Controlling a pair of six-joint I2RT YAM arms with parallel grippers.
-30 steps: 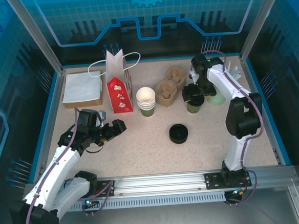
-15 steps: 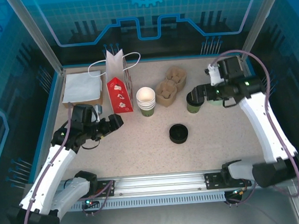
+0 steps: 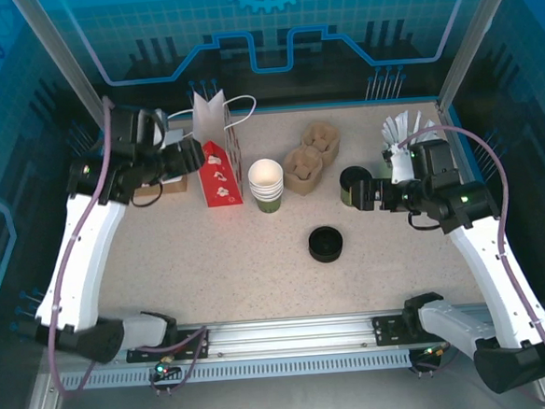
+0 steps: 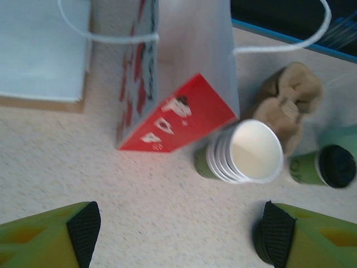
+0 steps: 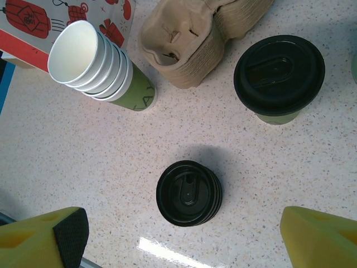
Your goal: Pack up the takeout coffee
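Observation:
The takeout coffee (image 3: pixel 353 188), a green paper cup with a black lid, stands right of centre on the table; it also shows in the right wrist view (image 5: pixel 279 75) and the left wrist view (image 4: pixel 322 167). My right gripper (image 3: pixel 373 197) hovers just right of it, open and empty; in the right wrist view (image 5: pixel 192 237) its yellow fingers (image 5: pixel 67 234) straddle a stack of black lids (image 5: pixel 188 192). My left gripper (image 3: pixel 194 156) is open and empty beside the white and red paper bag (image 3: pixel 216 150), looking down at the bag and the cups.
A stack of nested green cups (image 3: pixel 265 183) stands by the bag, with brown pulp carriers (image 3: pixel 308 157) behind it. The lid stack (image 3: pixel 325 245) sits mid-table. A napkin box (image 3: pixel 148 162) is at the back left, a mint cup of white sticks (image 3: pixel 400 132) at the back right.
My left arm has swung from the front left up to the back left beside the bag. My right gripper has drawn back from over the lidded cup to its right side.

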